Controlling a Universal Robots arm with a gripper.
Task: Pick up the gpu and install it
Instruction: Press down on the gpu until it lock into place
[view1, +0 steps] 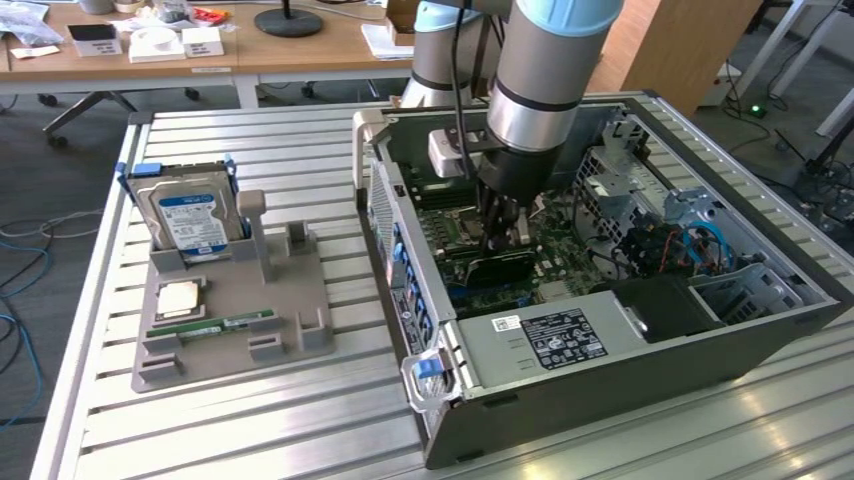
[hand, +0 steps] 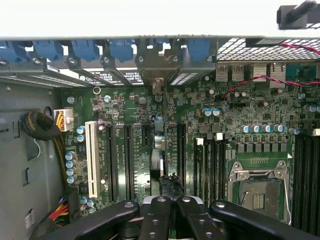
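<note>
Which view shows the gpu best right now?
The exterior view: the gpu shows as a dark flat card inside the case, under the shut pincer. The wrist view gives it edge-on, a thin strip over the motherboard.

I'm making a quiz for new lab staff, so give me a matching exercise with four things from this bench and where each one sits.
Things:
1. gpu
2. hard drive
3. memory stick
4. processor chip

Places:
A. flat on the grey holder, just below the hard drive
B. standing upright in the grey holder's rear slot
C. lying along the grey holder's front groove
D. inside the open computer case, under the fingers

Pairs: 1-D, 2-B, 3-C, 4-A
</note>
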